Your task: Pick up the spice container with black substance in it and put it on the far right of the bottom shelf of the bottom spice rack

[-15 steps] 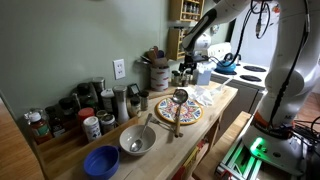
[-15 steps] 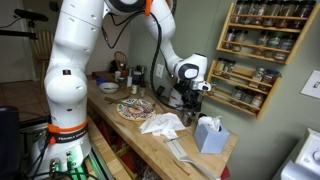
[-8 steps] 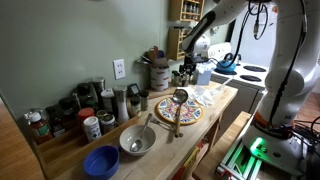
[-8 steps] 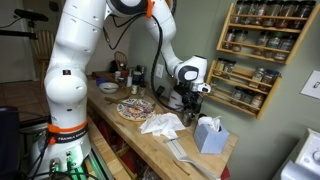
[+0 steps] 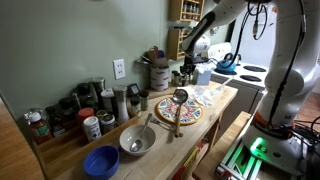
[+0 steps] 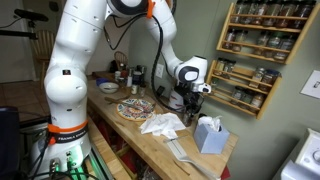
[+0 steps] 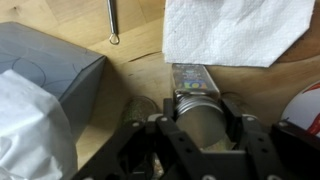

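Observation:
In the wrist view a spice container (image 7: 190,79) with a metal lid and a glass body stands on the wooden counter, its contents hidden by the lid and label. My gripper (image 7: 198,110) is closed against both sides of the lid. In both exterior views the gripper (image 6: 190,100) (image 5: 187,68) hangs low over the counter near the wall. The bottom spice rack (image 6: 246,84) is mounted to the right of it, with jars on its bottom shelf (image 6: 240,104).
A grey tissue box (image 7: 50,65) (image 6: 208,133) and a white paper towel (image 7: 235,30) (image 6: 162,123) lie close by. A patterned plate (image 6: 135,108), a ladle (image 5: 179,100), two bowls (image 5: 137,140) and several jars (image 5: 90,105) stand along the counter. Another rack (image 6: 262,30) hangs above.
The jaws have closed in on the container's lid. The arm has stayed in the same place in both exterior views.

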You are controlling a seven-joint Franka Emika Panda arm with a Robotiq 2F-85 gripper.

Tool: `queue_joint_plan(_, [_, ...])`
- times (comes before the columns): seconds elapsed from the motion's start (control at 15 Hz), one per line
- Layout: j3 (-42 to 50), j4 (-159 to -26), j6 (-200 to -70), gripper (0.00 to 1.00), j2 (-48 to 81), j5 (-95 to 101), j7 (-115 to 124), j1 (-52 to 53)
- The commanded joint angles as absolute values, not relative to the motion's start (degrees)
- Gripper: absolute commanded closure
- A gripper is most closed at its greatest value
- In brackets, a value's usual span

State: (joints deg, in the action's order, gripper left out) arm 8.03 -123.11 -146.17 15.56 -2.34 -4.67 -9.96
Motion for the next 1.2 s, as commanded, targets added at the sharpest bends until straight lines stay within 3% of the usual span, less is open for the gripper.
queue_joint_plan(0.0, [7.9, -126.5, -147.7, 0.76, 12.3, -1.1, -7.3, -10.4])
queue_joint_plan(0.67, [10.0, -138.5, -148.8, 0.76, -9.6, -1.9, -24.4, -10.7])
queue_joint_plan(1.13, [17.1, -139.0, -158.7, 0.76, -17.0, -7.9, -36.5, -6.7])
